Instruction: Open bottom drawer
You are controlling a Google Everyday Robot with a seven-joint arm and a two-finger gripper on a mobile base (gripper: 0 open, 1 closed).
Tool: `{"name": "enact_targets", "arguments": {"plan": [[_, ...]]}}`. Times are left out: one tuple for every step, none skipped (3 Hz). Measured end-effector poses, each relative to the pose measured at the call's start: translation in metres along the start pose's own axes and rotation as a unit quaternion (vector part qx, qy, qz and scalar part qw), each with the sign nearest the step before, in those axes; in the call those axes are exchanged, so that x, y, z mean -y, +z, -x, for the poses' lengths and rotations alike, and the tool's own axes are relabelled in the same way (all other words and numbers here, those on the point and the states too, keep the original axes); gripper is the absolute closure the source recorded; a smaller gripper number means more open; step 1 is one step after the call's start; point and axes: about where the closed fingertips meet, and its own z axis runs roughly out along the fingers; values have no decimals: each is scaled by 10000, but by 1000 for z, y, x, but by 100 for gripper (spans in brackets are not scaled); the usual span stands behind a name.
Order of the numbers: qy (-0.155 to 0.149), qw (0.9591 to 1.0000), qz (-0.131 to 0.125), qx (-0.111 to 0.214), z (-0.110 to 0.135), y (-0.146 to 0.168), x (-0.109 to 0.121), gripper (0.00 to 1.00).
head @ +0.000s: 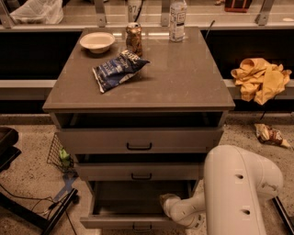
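1. Claw (169, 202) sits inside the bottom drawer (115, 222), at its 3 o'clock end; whether it is spread or pressed together I cannot tell.
2. I count three drawers; the bottom one, at the cabinet's (183, 78) 6 o'clock, stands pulled out.
3. On top: one bowl (97, 41), one can (133, 39), one bottle (178, 14), one chip bag (118, 69).
4. My white arm (236, 193) covers the cabinet's 4 o'clock corner; one yellow cloth (260, 79) lies at 3 o'clock.

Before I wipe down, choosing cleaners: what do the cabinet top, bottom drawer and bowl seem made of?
The cabinet top looks like grey-brown laminate, given its faint sheen. The bottom drawer is a matching matte panel with a black, likely metal handle; the gripper sits inside its right side. The bowl is pale and smooth, ceramic or plastic; unclear which.
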Motion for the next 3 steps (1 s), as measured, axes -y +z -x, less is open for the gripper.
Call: {"name": "enact_targets", "arguments": {"plan": [[0, 10000, 0, 0, 0, 0, 0, 100], [108, 9994, 340, 26, 0, 8, -31, 100], [226, 9966, 790, 94, 5, 15, -73, 100]]}}
